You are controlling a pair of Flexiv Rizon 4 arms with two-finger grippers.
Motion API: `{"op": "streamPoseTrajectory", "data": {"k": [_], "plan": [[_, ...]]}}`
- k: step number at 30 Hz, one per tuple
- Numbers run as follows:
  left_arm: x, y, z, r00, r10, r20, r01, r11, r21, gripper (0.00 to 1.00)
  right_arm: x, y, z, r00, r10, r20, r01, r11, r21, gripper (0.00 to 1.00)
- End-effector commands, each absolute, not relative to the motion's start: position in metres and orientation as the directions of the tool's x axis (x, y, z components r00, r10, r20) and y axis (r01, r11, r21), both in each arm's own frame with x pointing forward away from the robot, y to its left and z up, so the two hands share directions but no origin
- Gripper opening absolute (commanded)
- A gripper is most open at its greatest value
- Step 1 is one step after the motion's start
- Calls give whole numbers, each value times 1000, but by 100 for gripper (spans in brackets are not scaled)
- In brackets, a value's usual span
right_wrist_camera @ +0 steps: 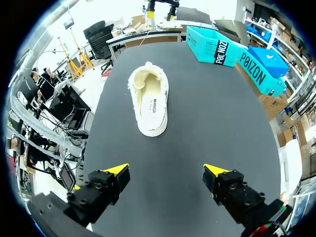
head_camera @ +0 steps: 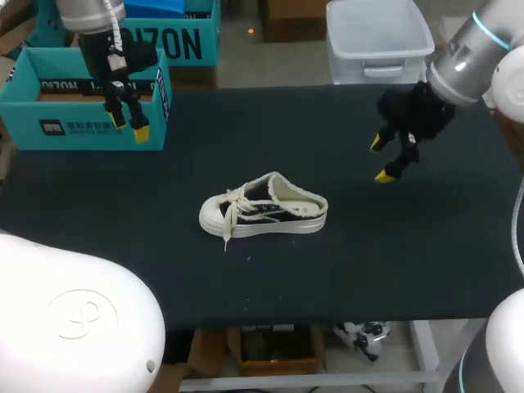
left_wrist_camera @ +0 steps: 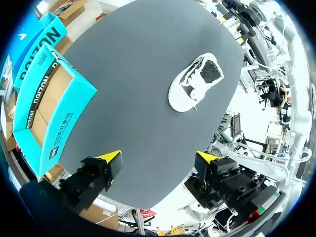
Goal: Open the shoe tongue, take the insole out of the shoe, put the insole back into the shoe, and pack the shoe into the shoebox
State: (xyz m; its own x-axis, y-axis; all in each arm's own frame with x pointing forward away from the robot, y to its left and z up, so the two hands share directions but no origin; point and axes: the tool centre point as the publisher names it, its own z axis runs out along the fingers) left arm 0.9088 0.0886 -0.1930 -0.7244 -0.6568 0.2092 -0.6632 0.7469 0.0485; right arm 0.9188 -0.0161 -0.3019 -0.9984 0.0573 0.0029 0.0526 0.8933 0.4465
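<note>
White round robot covers (head_camera: 74, 319) sit closest to the head camera, at the near edge of the dark counter (head_camera: 409, 254).

One shoe (head_camera: 264, 211) stands on its sole in the middle of the counter. It is white with a dark top. Its toe points to my left side and its heel to my right. White laces (head_camera: 232, 209) cross the front, and one end hangs down to the counter. From the right wrist, a cream insole (right_wrist_camera: 150, 101) lies flat inside the shoe.

Over at the far left of the counter is a teal shoebox (head_camera: 82, 127) with its top open. From the left wrist, the inside of the box shows brown cardboard.

The left claw (head_camera: 129, 128) hangs above the front right corner of the shoebox. Its two yellow fingers are spread wide and hold nothing. The shoe is well away from it.

The right claw (head_camera: 381, 159) hangs over the counter, on the heel side of the shoe and apart from it. Its fingers are spread too, with nothing between them.
</note>
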Motion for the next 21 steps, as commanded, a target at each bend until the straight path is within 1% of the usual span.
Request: {"op": "streamPoseTrajectory", "data": {"k": [1,2,17,18,19,20,21], "plan": [[883,80,-192,-741,-666,89,-667,745,18,100,910,-9,-317,-984,100,-149,14,870,492,100],[883,80,-192,-741,-666,89,-667,745,18,100,908,-6,-319,-988,76,-138,-3,866,501,100],[883,80,-192,-741,-666,89,-667,745,18,100,910,-6,-319,-987,86,-139,6,867,498,100],[881,72,-191,-701,-703,120,-705,709,26,100,917,-3,-322,-989,97,-110,30,866,499,100],[880,66,-191,-657,-744,121,-749,662,0,100,920,-2,-326,-990,100,-99,37,862,505,100],[879,56,-192,-556,-816,157,-828,561,-11,100,923,4,-335,-993,87,-82,31,847,531,100],[878,55,-192,-542,-824,163,-837,547,-18,100,924,5,-337,-994,84,-75,31,843,537,100]]}}
